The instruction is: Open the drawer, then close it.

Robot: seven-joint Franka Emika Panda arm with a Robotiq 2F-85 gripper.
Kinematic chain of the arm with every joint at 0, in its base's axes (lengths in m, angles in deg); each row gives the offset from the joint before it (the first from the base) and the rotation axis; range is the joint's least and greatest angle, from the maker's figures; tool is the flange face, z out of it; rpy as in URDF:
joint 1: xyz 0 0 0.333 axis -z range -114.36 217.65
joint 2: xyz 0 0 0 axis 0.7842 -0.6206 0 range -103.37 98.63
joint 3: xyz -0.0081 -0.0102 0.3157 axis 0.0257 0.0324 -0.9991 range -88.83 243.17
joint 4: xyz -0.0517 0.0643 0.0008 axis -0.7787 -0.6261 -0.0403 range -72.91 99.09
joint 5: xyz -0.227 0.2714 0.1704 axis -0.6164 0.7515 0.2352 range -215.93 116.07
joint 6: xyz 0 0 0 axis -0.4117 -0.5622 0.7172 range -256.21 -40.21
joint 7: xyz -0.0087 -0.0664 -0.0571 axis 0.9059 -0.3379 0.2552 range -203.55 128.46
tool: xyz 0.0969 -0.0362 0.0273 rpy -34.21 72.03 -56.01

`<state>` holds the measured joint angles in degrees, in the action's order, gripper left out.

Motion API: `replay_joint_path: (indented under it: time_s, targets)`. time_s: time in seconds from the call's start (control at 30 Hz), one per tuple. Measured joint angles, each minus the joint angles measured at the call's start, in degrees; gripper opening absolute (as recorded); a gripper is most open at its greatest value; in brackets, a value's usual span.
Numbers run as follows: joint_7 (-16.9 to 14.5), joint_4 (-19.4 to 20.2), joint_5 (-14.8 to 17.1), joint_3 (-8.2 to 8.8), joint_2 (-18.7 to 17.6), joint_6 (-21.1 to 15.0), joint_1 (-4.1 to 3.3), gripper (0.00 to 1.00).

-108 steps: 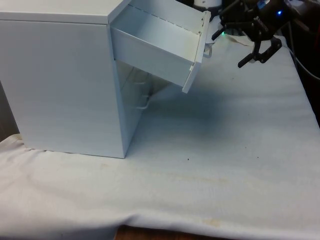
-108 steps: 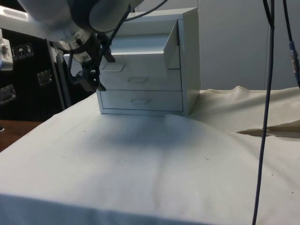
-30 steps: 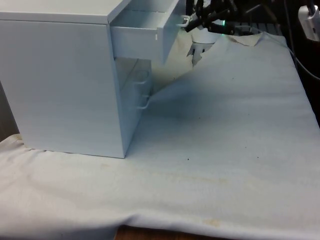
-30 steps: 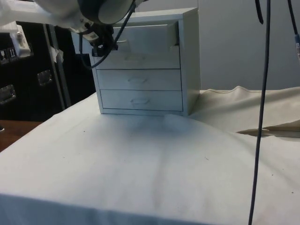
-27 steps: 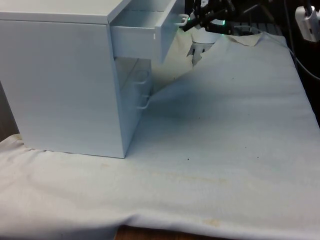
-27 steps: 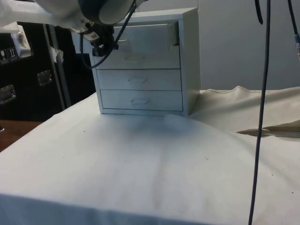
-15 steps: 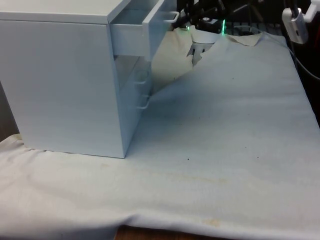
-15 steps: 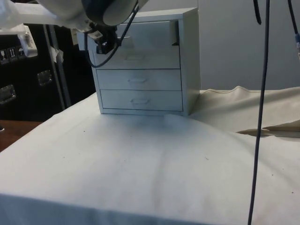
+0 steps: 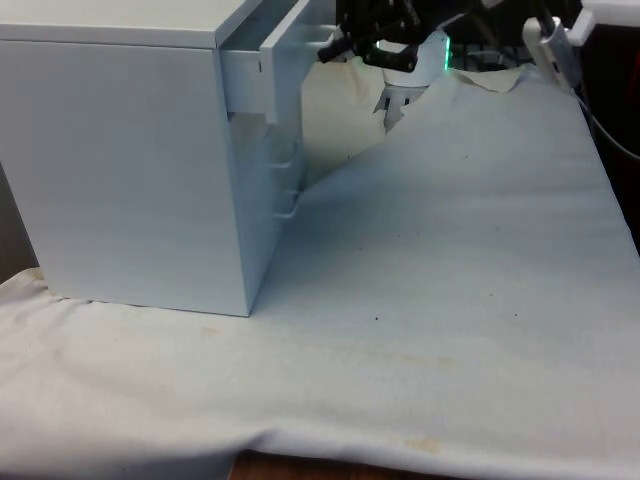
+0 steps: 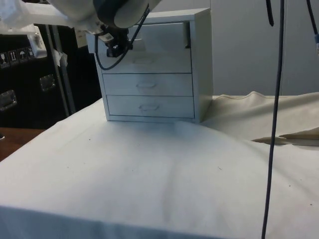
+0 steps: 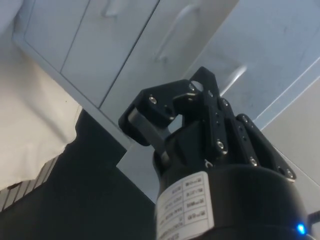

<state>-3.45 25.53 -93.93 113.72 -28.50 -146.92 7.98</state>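
Top drawer [image 9: 262, 68] nearly shut on the white chest of drawers [image 9: 130, 160], gripper [image 9: 345, 40] at its front.
The side view shows four handled fronts; the wrist view shows the jaws pressed together, gripping nothing, beside the top handle [image 11: 235, 77].

Dark cabinets [image 10: 30, 84] beside a pale wall [image 10: 244, 45]

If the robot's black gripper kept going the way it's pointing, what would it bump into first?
Most likely the top drawer's front: the gripper points at it and looks right up against it already.
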Motion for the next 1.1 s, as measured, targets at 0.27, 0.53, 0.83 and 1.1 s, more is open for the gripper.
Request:
replay_joint_path:
  time_s: [0.27, 0.53, 0.83, 1.1]
  targets:
    - [0.0, 0.9, 0.0, 1.72, 0.1, -2.1, 0.34, 0.0]
    - [-0.1, 1.5, 0.0, 3.09, 0.1, -3.7, 0.63, 0.0]
    - [-0.1, 2.1, 0.1, 4.58, 0.1, -5.6, 1.2, 0.0]
    - [-0.1, 2.6, 2.9, 4.64, 0.6, -6.0, 1.15, 0.0]
